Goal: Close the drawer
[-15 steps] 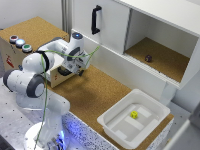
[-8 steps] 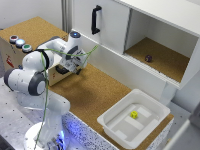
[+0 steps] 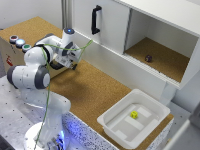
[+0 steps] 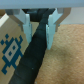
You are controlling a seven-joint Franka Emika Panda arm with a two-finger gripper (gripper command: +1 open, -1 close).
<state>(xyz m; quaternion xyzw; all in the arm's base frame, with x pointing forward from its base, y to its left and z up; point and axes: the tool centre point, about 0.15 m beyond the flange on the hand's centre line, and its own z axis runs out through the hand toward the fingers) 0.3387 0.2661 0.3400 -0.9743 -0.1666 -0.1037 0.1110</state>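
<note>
Cork-topped worktop (image 3: 95, 90): small light plywood drawer with black handle (image 4: 30, 55), at the button box. My tool (image 4: 39, 31), closed, grips that handle. Risk: off-centre push slips, jamming drawer.

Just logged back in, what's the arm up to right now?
The Franka arm is working at the low wooden box with three coloured buttons, on the exterior view's left. Its gripper has a finger on each side of the black handle of the drawer. Whether the drawer is fully shut can't be told. The white tub sits untouched.
</note>
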